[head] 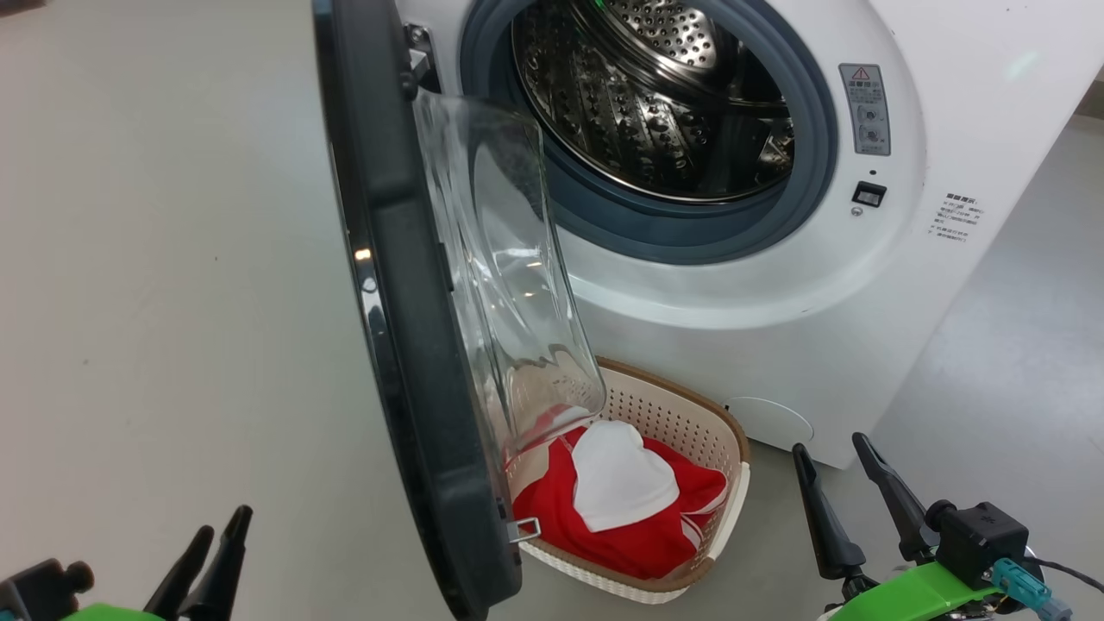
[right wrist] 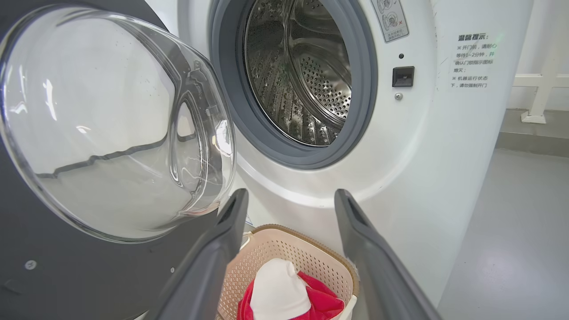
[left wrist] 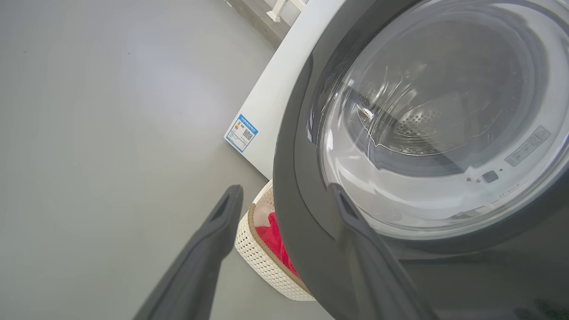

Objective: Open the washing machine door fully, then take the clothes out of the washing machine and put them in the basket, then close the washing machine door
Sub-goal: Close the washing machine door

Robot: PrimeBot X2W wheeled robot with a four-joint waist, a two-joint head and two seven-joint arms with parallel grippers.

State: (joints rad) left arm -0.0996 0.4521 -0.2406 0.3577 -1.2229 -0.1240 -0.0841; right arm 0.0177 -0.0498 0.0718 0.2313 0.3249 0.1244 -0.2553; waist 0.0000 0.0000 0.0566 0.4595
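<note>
While left hand [head: 224, 522] and right hand [head: 829, 443] gape empty, clothes [head: 638, 535] lie in basket [head: 690, 412] ahead, between them.

Grey floor [head: 155, 259], white railing [right wrist: 544, 81] at its edge.

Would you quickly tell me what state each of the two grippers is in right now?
Left dark two-fingered gripper: open, holding nothing.
Right dark two-fingered gripper: open, holding nothing.
</note>
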